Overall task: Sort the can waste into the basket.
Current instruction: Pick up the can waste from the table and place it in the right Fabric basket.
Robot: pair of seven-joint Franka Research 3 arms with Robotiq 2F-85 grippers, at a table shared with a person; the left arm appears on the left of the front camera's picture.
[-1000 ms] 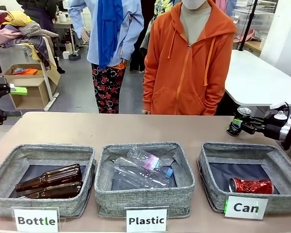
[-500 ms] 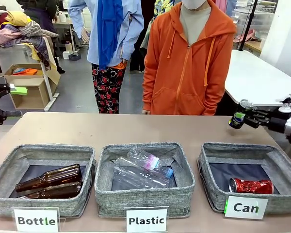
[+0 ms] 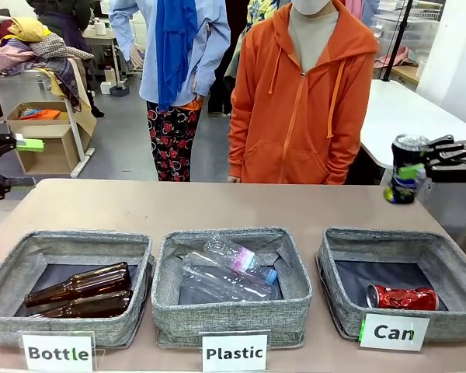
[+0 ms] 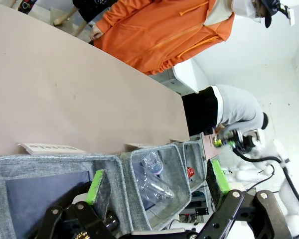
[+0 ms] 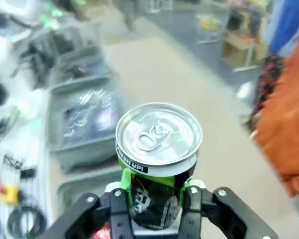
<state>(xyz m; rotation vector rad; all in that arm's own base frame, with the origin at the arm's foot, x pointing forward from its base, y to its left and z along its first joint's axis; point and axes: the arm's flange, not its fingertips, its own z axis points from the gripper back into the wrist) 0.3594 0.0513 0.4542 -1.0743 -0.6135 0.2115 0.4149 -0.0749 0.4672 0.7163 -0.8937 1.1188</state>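
The right gripper (image 3: 423, 162) clamps the black can (image 3: 408, 169), holding it upright in the air at the far right, above and beyond the Can basket (image 3: 338, 252). The red can (image 3: 401, 297) lies near the middle of that basket's near side. The left gripper (image 4: 154, 186) is spread wide and holds nothing, above the Bottle basket (image 4: 120, 196).

R wrist view bg blurred; black can (image 5: 157, 164) base hidden btwn fingers (image 5: 120, 209); R arm cut off.

Glossy metal black can (image 5: 157, 164) with a shiny silver top; matt grey woven-cloth basket (image 3: 450, 256); smooth tan table (image 3: 217, 206).
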